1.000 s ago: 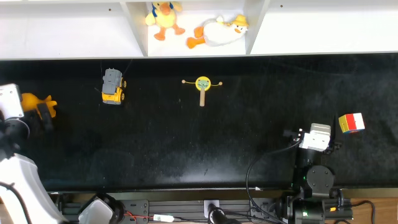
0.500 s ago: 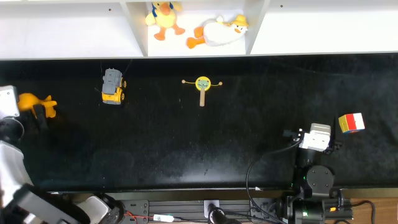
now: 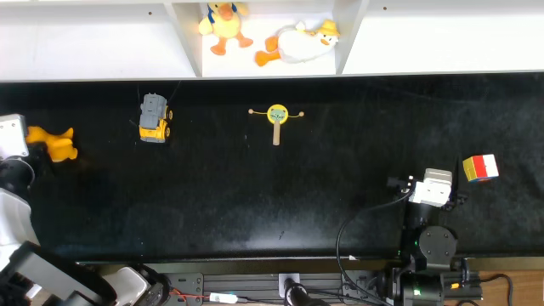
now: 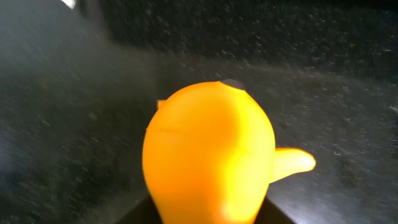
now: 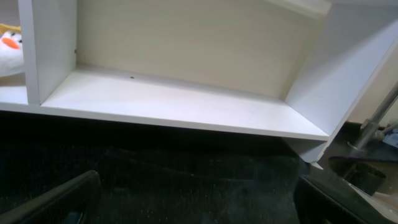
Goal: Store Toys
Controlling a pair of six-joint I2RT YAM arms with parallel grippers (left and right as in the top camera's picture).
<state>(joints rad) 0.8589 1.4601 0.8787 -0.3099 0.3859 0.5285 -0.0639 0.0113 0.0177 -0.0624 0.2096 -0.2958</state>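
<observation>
Orange toy duck [image 4: 208,155] held at the tabletop's [image 3: 255,195] far left edge.
Left gripper [image 4: 208,216] had its fingers clamped on the duck; right gripper [image 5: 199,199] had its fingers wide apart, facing a white shelf [image 5: 174,99].

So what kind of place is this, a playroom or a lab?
Probably a robot test bench staged for toy tidying: a black-covered table, a white shelf unit holding plush ducks, and arm bases with loose cables along the table's edge.
</observation>
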